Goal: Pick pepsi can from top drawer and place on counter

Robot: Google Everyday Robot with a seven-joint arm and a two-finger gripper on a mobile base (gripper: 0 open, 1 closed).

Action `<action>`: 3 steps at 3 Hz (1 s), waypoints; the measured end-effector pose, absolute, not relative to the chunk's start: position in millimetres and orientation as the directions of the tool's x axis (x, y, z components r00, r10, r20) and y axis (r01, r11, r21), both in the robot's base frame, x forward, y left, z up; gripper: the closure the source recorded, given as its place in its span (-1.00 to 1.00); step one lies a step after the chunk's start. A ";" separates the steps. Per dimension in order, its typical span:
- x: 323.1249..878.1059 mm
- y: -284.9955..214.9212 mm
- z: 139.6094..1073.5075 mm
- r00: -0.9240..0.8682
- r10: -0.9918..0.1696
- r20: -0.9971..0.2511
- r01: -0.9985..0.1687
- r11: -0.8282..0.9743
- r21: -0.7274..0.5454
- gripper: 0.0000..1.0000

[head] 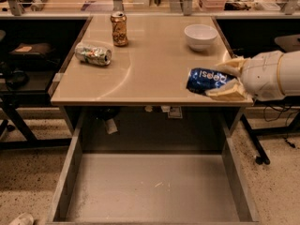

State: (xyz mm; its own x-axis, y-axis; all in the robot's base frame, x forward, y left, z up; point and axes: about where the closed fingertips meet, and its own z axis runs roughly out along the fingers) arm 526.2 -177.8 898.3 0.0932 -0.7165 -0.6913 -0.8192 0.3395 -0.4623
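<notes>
The dark-blue pepsi can (205, 80) lies sideways between the tan fingers (226, 92) of my gripper (225, 80), which is shut on it. The white arm comes in from the right edge. The can is over the right front part of the beige counter (150, 74), close to its surface; I cannot tell if it touches. The top drawer (154, 186) is pulled out below the counter, with its grey bottom bare.
A brown-orange can (119, 28) stands upright at the back left of the counter. A crushed green-silver can (93, 54) lies on its side at the left. A white bowl (200, 35) sits at the back right. Dark desks flank both sides.
</notes>
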 end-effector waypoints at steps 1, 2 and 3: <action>549.7 -148.6 954.7 0.245 -0.728 -0.640 -0.775 0.250 -0.581 1.00; 583.8 -125.8 979.3 0.315 -0.723 -0.614 -0.767 0.188 -0.614 1.00; 626.7 -114.0 979.1 0.317 -0.724 -0.613 -0.783 0.165 -0.600 1.00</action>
State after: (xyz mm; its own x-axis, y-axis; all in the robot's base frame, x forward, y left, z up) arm 626.7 -114.0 979.1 0.3169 -0.7236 -0.6132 -0.7829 0.1654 -0.5998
